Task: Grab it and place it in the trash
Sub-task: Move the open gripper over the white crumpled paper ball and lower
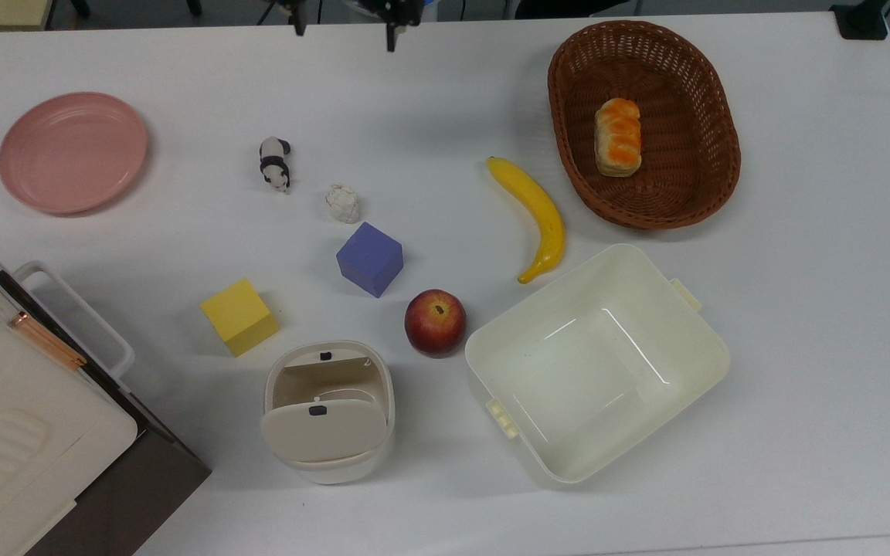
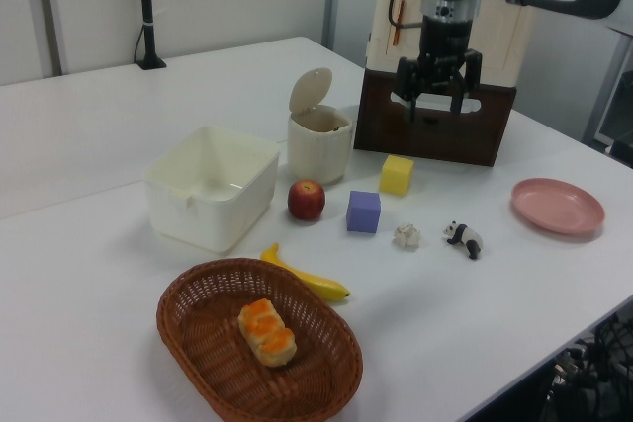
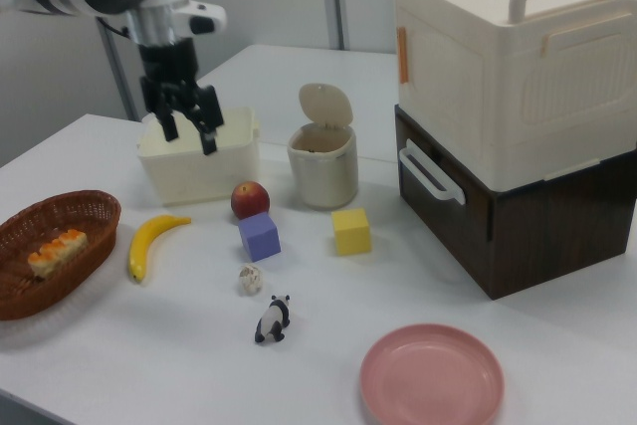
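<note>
The crumpled off-white paper wad (image 1: 343,204) lies on the white table between the panda figurine (image 1: 275,164) and the purple cube (image 1: 370,259); it also shows in the left view (image 2: 406,236) and the right view (image 3: 250,279). The trash, a small cream bin (image 1: 327,409) with its flap lid tipped up, stands near the apple (image 1: 435,322), as the left view (image 2: 319,130) and right view (image 3: 323,156) also show. My gripper (image 2: 433,104) hangs open and empty high above the table (image 3: 189,136), and its fingertips reach in at the top view's upper edge (image 1: 343,35).
A yellow cube (image 1: 240,316), a banana (image 1: 535,215), a wicker basket (image 1: 711,162) holding bread and a cream square tub (image 1: 704,363) lie around the wad. A pink plate (image 1: 73,151) sits at the top view's left. A stacked cream box on a brown cabinet (image 3: 518,116) stands beside the bin.
</note>
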`<move>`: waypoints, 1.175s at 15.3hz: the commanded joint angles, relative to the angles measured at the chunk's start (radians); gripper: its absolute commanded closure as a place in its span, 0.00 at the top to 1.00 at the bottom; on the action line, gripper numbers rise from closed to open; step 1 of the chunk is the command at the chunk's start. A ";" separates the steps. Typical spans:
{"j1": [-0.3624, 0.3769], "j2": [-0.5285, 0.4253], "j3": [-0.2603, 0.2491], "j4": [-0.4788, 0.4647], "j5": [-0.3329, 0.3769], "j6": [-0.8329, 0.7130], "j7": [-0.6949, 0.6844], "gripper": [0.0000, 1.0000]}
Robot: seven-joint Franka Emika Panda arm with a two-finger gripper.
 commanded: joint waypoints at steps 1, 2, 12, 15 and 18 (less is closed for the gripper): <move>-0.050 0.037 -0.006 -0.078 -0.032 0.147 -0.067 1.00; -0.061 0.034 -0.006 -0.112 -0.032 0.187 -0.070 1.00; -0.051 0.040 -0.002 -0.391 -0.115 0.487 -0.073 1.00; -0.032 0.081 -0.002 -0.387 -0.122 0.494 -0.073 1.00; -0.014 0.137 -0.002 -0.379 -0.182 0.504 -0.064 1.00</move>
